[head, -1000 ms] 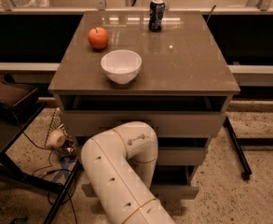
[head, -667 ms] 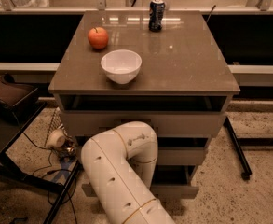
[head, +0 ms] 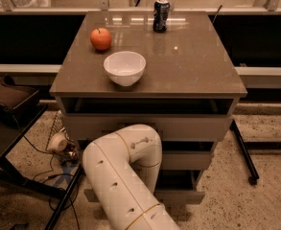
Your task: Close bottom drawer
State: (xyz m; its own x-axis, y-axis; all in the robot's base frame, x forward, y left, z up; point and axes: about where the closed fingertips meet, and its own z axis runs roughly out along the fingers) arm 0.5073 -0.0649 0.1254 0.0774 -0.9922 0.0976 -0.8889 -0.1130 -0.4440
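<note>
The bottom drawer [head: 181, 196] is the lowest pale front of the cabinet [head: 145, 87] and stands pulled out a little past the fronts above it. My white arm [head: 123, 176] rises from the lower edge of the camera view, bends at an elbow [head: 140, 140] and reaches toward the drawer fronts. It covers the middle of all three drawers. The gripper is hidden behind the arm, somewhere close to the drawer fronts.
On the cabinet top sit a white bowl [head: 124, 67], an orange-red apple [head: 101, 38] and a dark soda can [head: 161, 15]. A black stand with cables [head: 29, 176] is on the floor to the left, a black metal leg [head: 243, 150] to the right.
</note>
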